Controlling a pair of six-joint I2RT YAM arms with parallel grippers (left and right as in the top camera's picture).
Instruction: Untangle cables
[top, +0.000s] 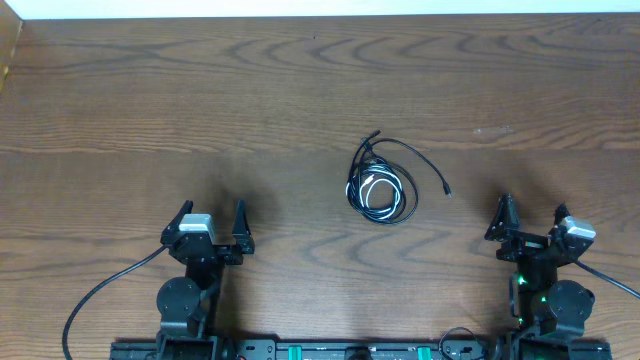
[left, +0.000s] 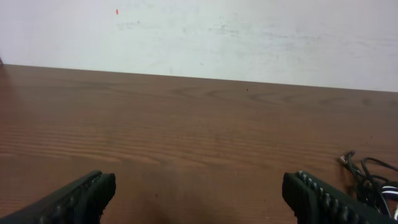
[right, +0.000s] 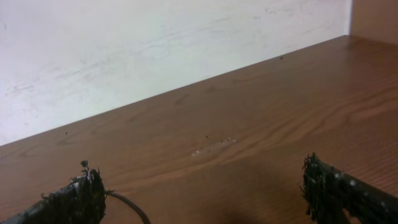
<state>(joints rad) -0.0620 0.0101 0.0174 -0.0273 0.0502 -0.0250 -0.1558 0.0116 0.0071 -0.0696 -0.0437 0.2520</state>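
The cables (top: 382, 185) lie in a small coiled bundle on the wooden table, right of centre: thin black cords with a whitish strand inside the coil and one loose black end trailing right. The bundle's edge shows as cables (left: 373, 177) at the far right of the left wrist view, and a curved piece of cable (right: 127, 206) shows by the left finger in the right wrist view. My left gripper (top: 212, 225) stands open near the front edge, left of the bundle. My right gripper (top: 533, 218) stands open to the bundle's right. Neither touches the cables.
A white wall (left: 249, 37) runs along the table's far edge. Thick black wires (top: 100, 290) lead from the wrist cameras by the grippers. A faint pale smudge (right: 214, 148) marks the wood ahead of the right gripper.
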